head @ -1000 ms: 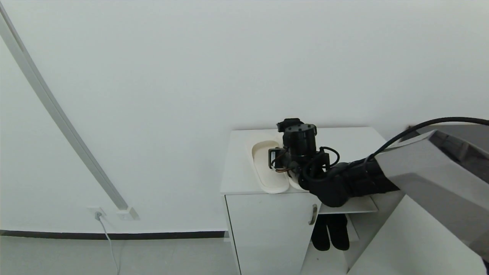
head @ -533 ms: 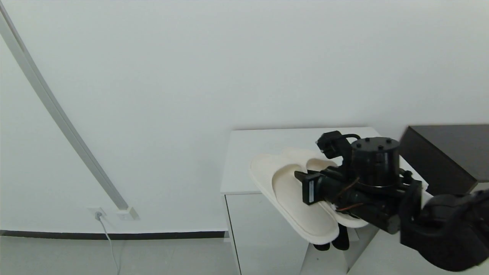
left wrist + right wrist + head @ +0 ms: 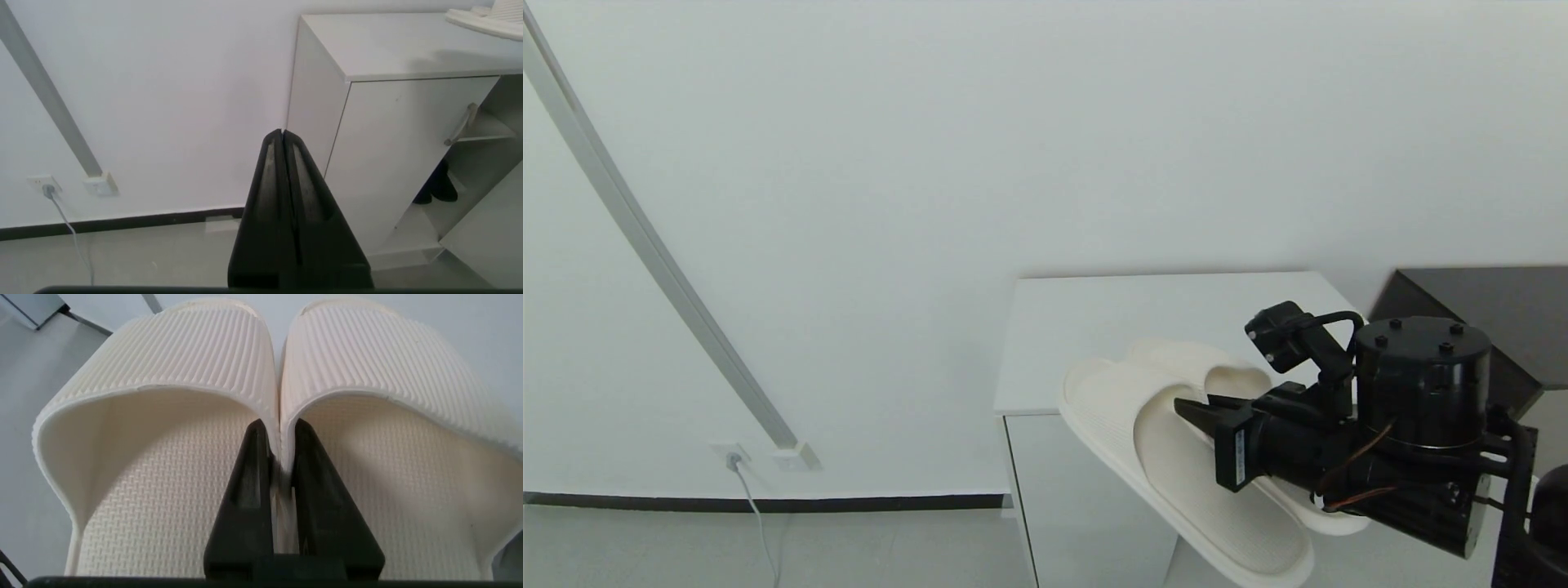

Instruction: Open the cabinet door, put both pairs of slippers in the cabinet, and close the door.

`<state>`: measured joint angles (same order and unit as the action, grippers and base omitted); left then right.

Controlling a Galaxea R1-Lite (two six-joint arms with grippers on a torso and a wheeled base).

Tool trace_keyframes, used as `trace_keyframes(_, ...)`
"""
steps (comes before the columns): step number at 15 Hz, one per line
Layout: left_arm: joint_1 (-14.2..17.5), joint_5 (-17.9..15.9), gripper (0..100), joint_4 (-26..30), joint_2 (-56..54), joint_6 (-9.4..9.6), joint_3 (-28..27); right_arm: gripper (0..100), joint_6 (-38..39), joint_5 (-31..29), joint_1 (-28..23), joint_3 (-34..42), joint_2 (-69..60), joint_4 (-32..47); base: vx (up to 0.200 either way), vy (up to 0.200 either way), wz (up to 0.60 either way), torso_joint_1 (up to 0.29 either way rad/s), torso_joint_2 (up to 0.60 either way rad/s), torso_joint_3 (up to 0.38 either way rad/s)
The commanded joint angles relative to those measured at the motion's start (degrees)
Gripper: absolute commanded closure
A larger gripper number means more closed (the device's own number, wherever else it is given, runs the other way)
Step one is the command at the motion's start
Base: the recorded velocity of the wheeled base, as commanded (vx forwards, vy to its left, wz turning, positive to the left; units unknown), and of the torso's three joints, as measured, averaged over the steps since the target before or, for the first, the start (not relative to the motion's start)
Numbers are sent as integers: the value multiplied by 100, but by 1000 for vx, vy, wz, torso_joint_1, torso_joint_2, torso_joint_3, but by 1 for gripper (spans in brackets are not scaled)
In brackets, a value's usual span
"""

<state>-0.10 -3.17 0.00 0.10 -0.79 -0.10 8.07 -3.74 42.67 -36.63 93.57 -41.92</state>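
Lifted off the cabinet (image 3: 1094, 310) top, the cream slippers (image 3: 1119, 416) now hang clamped by their inner straps in the right pincer (image 3: 1186, 408), ready for shelving below it; the left pincer (image 3: 283, 143) is together, empty.

Two white slippers (image 3: 1111, 408), two black slippers (image 3: 439, 186), one cabinet (image 3: 1094, 310) with one handle (image 3: 464, 124), one wall socket (image 3: 727, 452), one cable (image 3: 756, 514).

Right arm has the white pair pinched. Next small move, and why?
Probably lower the right end effector toward the open cabinet: it is shut on the white slippers, held tilted above the top, and the black slippers already sit inside.
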Motion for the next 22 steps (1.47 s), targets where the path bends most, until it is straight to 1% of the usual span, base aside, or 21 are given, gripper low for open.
trace_keyframes(1,1,1,100,0,-1,0,1,100,2,5,5,7,-24,0,-200,0,0,7,2,-2)
trace_keyframes(7,1,1,100,0,-1,0,1,100,-121,-4,154,16,64,0,-200,0,0,3,4,4)
trace_keyframes(21,1,1,100,0,-1,0,1,100,-121,-4,268,121,143,-26,0,0,0,0,0,0)
trace_keyframes(22,1,1,100,0,-1,0,1,100,-121,-12,268,165,126,-26,0,-200,0,2,7,2)
